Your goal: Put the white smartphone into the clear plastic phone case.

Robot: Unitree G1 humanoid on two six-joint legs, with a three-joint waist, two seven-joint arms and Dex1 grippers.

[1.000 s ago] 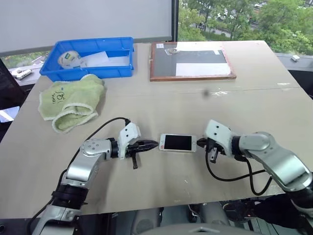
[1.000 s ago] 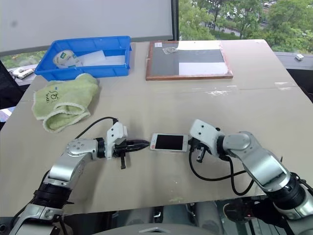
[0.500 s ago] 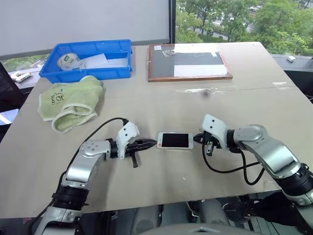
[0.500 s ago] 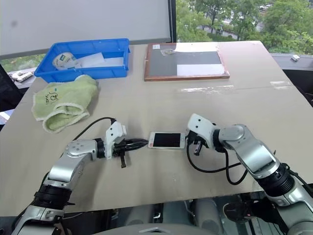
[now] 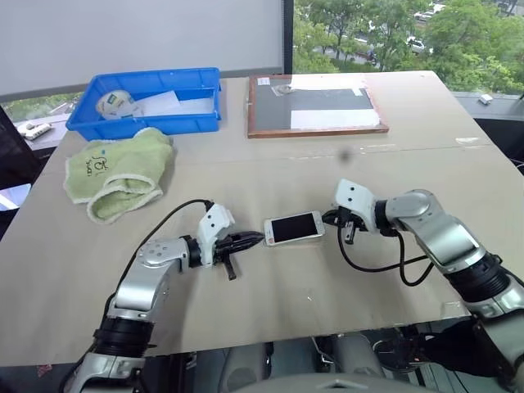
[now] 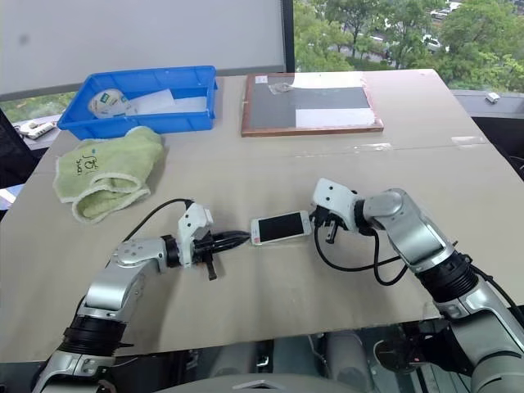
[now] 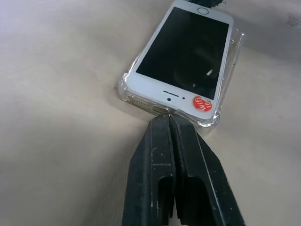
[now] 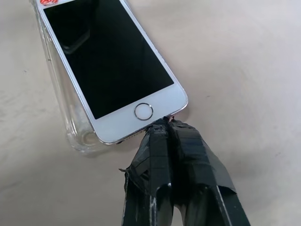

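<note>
The white smartphone lies screen up on the table between my two grippers, slightly askew. It rests on the clear plastic phone case, whose transparent rim sticks out along one long side and at the corners. A red round sticker sits on the phone's earpiece end. My left gripper is shut, its tips pressed against the earpiece end of the phone. My right gripper is shut too, tips touching the end with the home button.
A folded green towel lies at the left. Behind it stands a blue bin holding a tape roll and paper. A wood-framed dark board rests at the back centre. Black cables trail from both wrists over the table.
My right gripper has pushed forward against the home-button end, and the phone has turned slightly, that end swinging away from me. The left gripper stays at the other end.
</note>
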